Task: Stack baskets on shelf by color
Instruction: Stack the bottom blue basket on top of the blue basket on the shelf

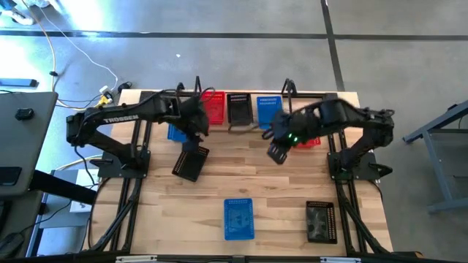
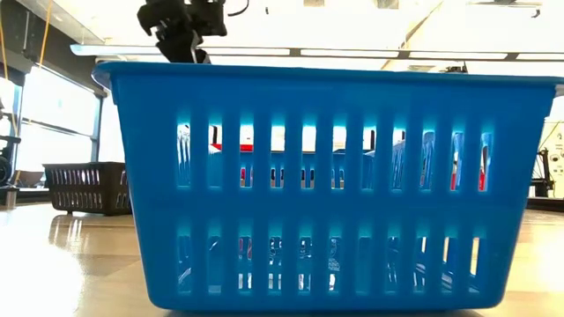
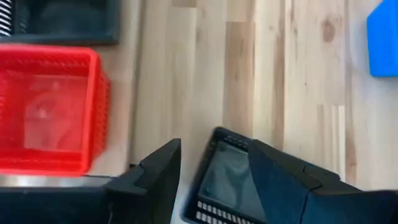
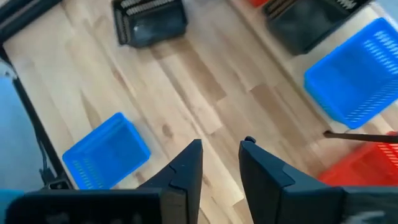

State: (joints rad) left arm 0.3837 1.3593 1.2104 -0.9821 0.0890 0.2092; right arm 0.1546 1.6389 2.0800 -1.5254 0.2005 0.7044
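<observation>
**Left arm poised over a black basket, shelf row already started**

The left gripper [image 3: 208, 180] hangs over a black basket [image 1: 191, 162] lying on the table left of centre, just near of the shelf. Its fingers stand apart, one either side of the basket's far rim, with nothing clamped yet. The right gripper [image 4: 221, 158] floats above bare table right of centre, fingers apart and empty, near the shelf's right end.

On the shelf [image 1: 241, 128] at the far edge sit a red basket [image 1: 214, 107], a black one [image 1: 239, 107] and a blue one [image 1: 268, 111], side by side. Another blue basket [image 1: 176, 133] shows partly under the left arm, and a red one [image 1: 310, 141] under the right. Near the front edge lie a blue basket [image 1: 238, 218] and a second black basket [image 1: 320, 221], well apart from the shelf.

The step in hand looks like picking up the black basket. Next, the left fingers would need to lower over the rim and close, then carry it onto the black basket on the shelf.
</observation>
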